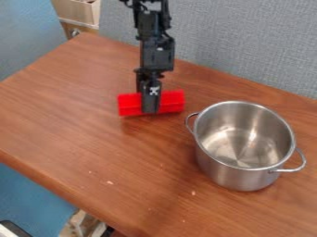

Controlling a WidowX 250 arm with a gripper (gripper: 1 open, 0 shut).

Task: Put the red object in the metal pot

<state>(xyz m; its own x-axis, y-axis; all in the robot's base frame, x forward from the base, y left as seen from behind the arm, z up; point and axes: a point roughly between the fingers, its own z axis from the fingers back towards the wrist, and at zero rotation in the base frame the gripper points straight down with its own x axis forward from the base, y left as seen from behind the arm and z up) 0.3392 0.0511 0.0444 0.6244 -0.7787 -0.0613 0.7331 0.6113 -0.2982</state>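
The red object (129,105), a smooth elongated block, sits across the middle of the wooden table (74,120), slightly tilted and just above or barely on the surface. My gripper (151,100) comes down from above, its black fingers clamped on the block's middle, shut on it. The block's ends stick out on both sides of the fingers. The metal pot (235,174), shiny with two loop handles, stands to the right and nearer the camera, a short gap from the block's right end. Nothing shows inside it.
The table's near edge (62,194) runs diagonally at lower left, with floor below it. A grey panel (247,37) backs the table. A beige object (77,14) stands behind the top-left corner.
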